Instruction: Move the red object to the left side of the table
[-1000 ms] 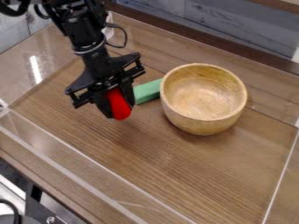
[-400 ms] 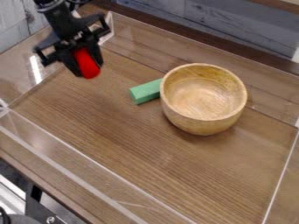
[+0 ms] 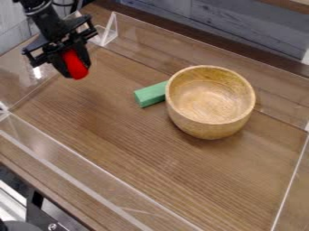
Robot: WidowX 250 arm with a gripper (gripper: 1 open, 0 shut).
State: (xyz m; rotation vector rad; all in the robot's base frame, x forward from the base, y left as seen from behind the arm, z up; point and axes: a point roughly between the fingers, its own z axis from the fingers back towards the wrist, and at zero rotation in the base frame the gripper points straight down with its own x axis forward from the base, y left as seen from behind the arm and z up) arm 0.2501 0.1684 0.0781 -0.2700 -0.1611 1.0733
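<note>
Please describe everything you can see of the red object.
The red object is small, glossy and rounded, like plastic. The gripper holds it between black fingers, lifted above the table near the far left corner. Its top is hidden by the gripper. It hangs apart from the green block and the bowl.
</note>
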